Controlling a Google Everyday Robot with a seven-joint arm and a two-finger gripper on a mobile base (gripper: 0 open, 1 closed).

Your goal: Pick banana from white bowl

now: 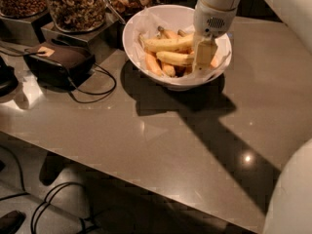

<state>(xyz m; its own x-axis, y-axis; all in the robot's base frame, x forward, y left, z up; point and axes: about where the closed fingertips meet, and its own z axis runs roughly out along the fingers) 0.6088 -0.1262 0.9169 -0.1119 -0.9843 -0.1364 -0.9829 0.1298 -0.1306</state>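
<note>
One banana [174, 58] to lift, none out yet: the tool [204, 57] is hanging inside the white bowl [134, 27].
This bowl is sitting near the worktop's [146, 130] far edge, beside jars of nuts [78, 6]. The banana is lying in it, its right end reaching the tool; whether the tool is gripping it cannot be told. The reach is looking complete; lifting is remaining.

white arm [285, 9] in from top right, wrist [213, 18] pointing almost straight down, gripper [204, 57] low inside bowl [131, 33], right half, another white robot part [292, 194] at bottom right
</note>
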